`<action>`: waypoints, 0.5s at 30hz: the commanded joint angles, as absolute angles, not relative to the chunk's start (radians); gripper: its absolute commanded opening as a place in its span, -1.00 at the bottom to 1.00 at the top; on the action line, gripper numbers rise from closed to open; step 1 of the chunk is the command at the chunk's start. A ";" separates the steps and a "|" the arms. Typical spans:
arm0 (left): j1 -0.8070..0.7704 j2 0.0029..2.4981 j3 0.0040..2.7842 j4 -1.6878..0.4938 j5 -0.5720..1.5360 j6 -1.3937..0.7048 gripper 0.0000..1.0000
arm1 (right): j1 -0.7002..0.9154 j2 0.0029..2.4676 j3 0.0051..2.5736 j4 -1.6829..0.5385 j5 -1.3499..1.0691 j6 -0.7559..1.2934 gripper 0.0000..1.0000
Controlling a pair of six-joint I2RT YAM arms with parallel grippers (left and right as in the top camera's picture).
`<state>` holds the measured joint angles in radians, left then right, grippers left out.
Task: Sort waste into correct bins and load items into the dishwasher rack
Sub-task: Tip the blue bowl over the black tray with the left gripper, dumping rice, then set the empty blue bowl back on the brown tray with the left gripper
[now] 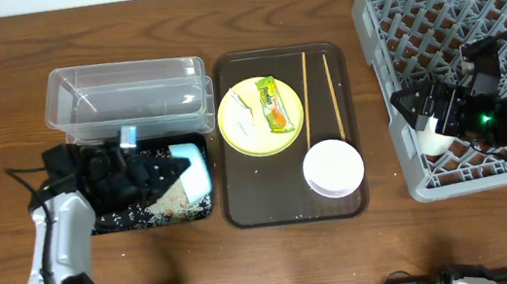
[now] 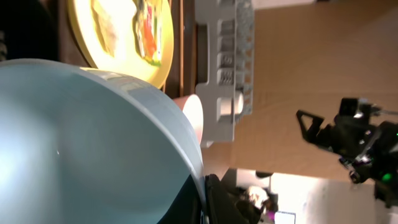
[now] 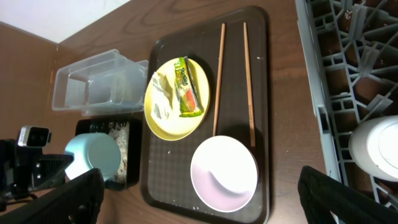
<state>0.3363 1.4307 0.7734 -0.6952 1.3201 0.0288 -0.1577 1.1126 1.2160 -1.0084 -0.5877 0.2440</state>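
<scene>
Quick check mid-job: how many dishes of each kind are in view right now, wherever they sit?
Plate: 1, the yellow plate
Bowls: 2, the light blue bowl and the white bowl
Cup: 1, the white cup
Chopsticks: 2
Total: 6

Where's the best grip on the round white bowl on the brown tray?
Its rim, from straight above. The round white bowl sits upright and open on the brown serving tray, so one jaw can go inside, one outside. Probably take the right rim: the two wooden chopsticks end near its far edge.
</scene>
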 commanded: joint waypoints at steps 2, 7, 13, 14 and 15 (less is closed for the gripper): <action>0.242 1.333 0.796 -0.693 1.178 -0.104 -0.88 | -0.143 1.113 1.227 -1.005 -0.592 0.231 0.94; 0.019 1.204 0.816 -0.625 0.842 -0.327 -0.88 | -0.143 1.113 1.227 -1.005 -0.591 0.231 0.94; -0.381 1.219 0.816 -0.549 0.340 -0.439 -0.88 | -0.143 1.113 1.227 -1.003 -0.591 0.231 0.94; -0.440 1.238 0.816 -0.533 0.275 -0.448 -0.88 | -0.143 1.113 1.227 -1.003 -0.591 0.231 0.95; -0.493 1.260 0.816 -0.519 0.221 -0.456 -0.88 | -0.143 1.113 1.227 -1.002 -0.591 0.231 0.95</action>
<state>-0.3748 1.2129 0.7994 -0.5396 0.5468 -0.3740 -0.1577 1.1126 1.2160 -1.0050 -0.5877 0.2440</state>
